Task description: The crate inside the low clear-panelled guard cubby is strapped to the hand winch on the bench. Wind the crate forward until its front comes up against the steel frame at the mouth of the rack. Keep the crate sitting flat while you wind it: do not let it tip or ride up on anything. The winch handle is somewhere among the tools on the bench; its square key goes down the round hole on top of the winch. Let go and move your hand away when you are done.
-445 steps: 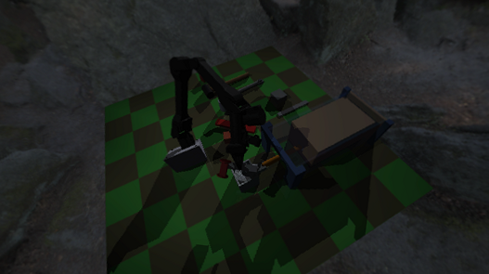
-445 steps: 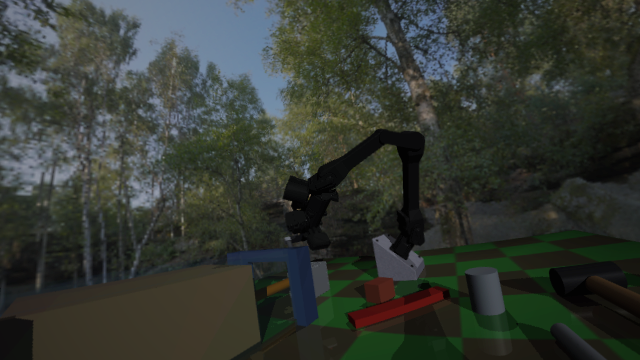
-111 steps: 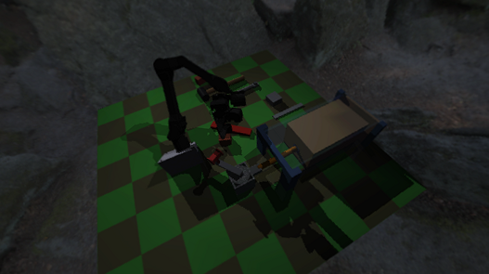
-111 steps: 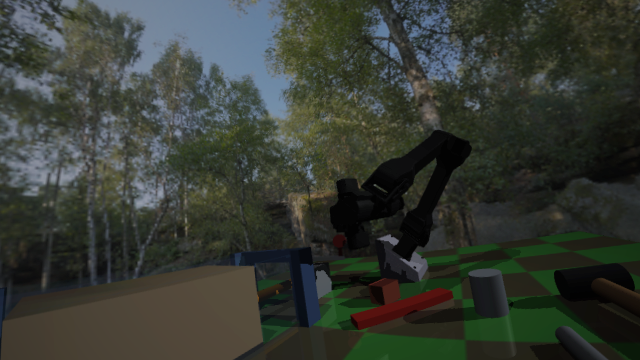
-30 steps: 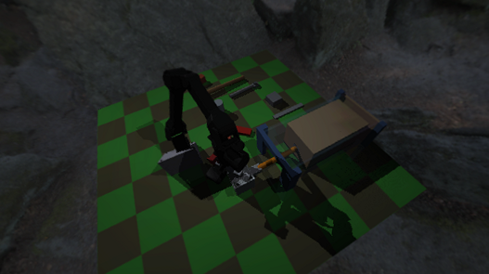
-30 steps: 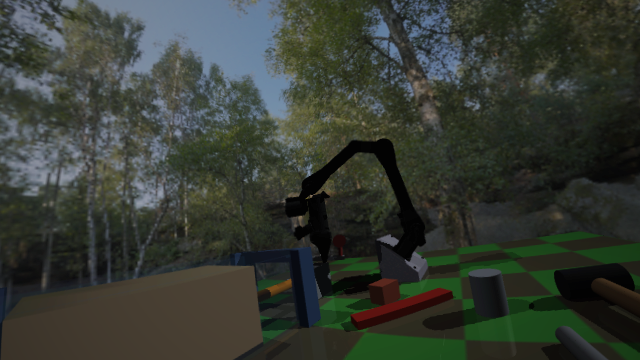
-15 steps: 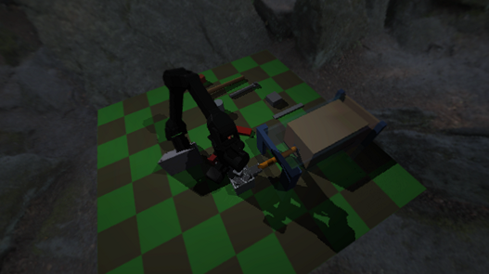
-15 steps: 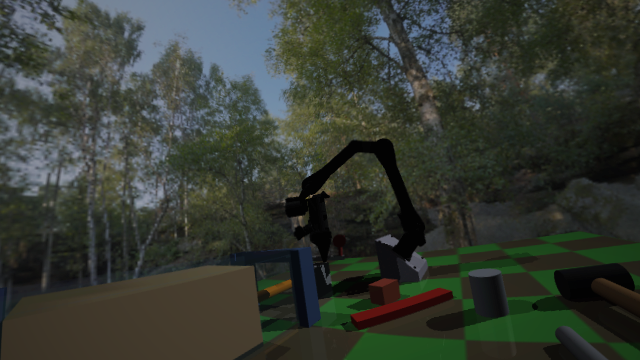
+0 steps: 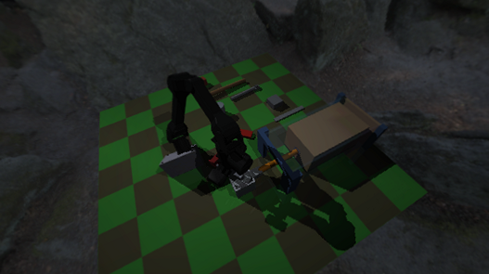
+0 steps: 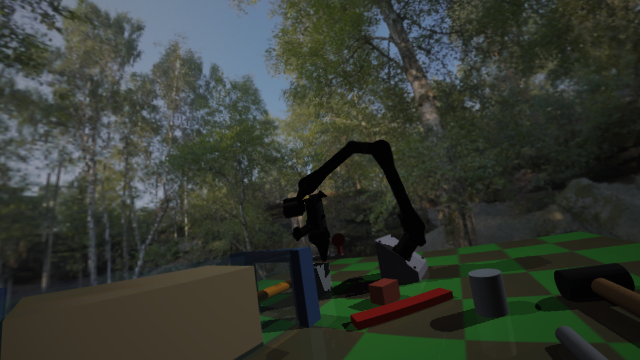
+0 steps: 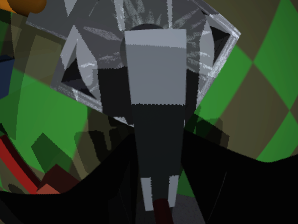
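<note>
My gripper points down beside the winch and is shut on the winch handle's flat grey arm. The arm's far end lies over the centre of the grey winch; the square key is hidden beneath it. The dark red knob stands up at the handle's other end. An orange strap runs from the winch through the blue steel frame. The tan crate sits flat, its front behind the frame with a gap.
A red bar and reddish block lie beside the winch area. A grey cylinder and mallet are farther off. Grey rods and a grey block lie toward the back.
</note>
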You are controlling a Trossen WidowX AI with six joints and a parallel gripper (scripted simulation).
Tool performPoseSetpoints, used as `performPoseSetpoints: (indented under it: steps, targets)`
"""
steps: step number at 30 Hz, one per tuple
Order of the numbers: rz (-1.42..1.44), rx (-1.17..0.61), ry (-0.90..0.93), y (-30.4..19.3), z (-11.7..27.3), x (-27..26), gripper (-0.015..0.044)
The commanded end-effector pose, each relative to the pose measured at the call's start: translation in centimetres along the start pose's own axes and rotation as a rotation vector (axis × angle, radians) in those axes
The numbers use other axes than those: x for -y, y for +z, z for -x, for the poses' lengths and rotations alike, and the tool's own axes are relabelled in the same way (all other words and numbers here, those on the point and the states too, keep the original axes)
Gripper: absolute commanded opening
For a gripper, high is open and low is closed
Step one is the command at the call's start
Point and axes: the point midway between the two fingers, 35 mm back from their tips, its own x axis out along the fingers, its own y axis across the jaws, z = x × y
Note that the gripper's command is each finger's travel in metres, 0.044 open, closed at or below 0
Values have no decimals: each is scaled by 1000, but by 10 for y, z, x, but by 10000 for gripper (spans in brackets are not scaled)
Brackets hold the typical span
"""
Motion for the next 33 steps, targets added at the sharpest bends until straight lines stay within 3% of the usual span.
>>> performPoseSetpoints:
  steps: [1, 22, 33]
  targets:
    - [4, -39, -13, 3, 3, -1, 0]
    - [4, -43, -12, 3, 1, -1, 0]
    - [-132, -46, -3, 4, -1, -7, 0]
